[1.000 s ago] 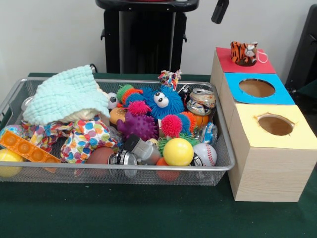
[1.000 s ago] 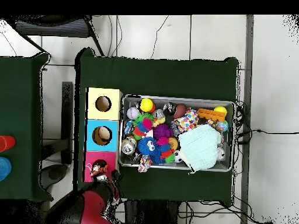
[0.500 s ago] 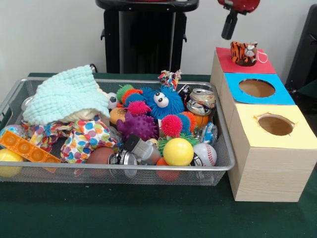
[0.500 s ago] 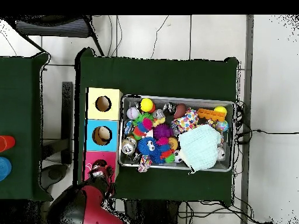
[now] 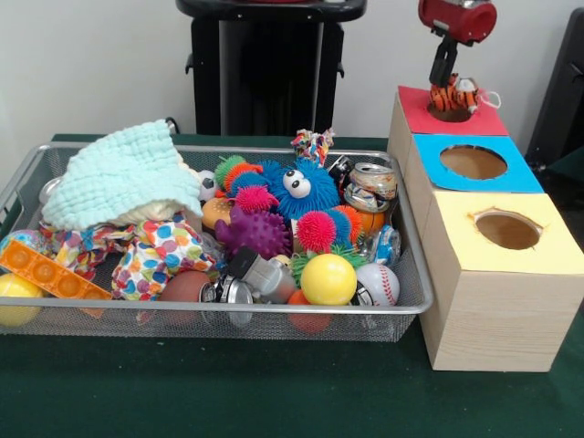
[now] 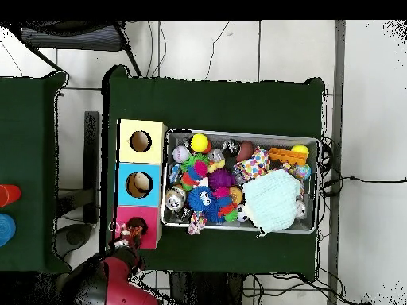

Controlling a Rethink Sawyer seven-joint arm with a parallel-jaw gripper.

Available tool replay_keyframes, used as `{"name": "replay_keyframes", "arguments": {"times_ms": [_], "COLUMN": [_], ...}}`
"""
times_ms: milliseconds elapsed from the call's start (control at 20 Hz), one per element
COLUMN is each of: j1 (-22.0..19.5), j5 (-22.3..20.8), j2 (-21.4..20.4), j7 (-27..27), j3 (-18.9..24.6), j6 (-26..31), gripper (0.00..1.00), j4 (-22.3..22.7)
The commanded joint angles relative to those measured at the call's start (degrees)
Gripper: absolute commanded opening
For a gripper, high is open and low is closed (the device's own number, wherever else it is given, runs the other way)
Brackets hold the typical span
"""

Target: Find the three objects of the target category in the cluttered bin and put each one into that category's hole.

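We see the claw (image 5: 444,80) hanging over the red-panelled hole (image 5: 450,114) at the far end of the wooden box; it is clenched. The orange tiger-striped toy (image 5: 459,93) sits half sunk in that hole (touching the claw's tip). The wire mesh bin (image 5: 412,301) stands on the green table (image 5: 228,392) just beside the box, crowded with spiky balls, a crushed can (image 5: 370,186) and a pale mint cloth (image 5: 123,173).
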Motion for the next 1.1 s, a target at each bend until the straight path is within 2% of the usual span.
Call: {"name": "replay_keyframes", "arguments": {"times_ms": [50, 600, 750, 850, 950, 1000, 1100], "j1": [-2.3, 1.0, 0.1, -1.5, -5.1, -7.5, -11.7], "j5": [0.2, 0.9, 1.0, 0.6, -1.2, -3.0, -6.0], "j2": [-0.2, 1.1, 1.2, 1.0, 1.0, 1.6, 2.0], "j7": [10.8, 12.1, 12.3, 12.1, 13.0, 14.3, 16.0], "j3": [7.0, 3.8, 4.9, 6.4, 9.9, 11.9, 15.8], "j6": [-1.3, -0.9, -2.6, -4.4, -9.6, -13.4, -17.2], "gripper": [0.0, 0.0, 0.0, 0.0, 0.0, 0.0, 0.0], "j4": [1.7, 0.2, 0.6, 0.9, 1.6, 1.5, 2.0]}}
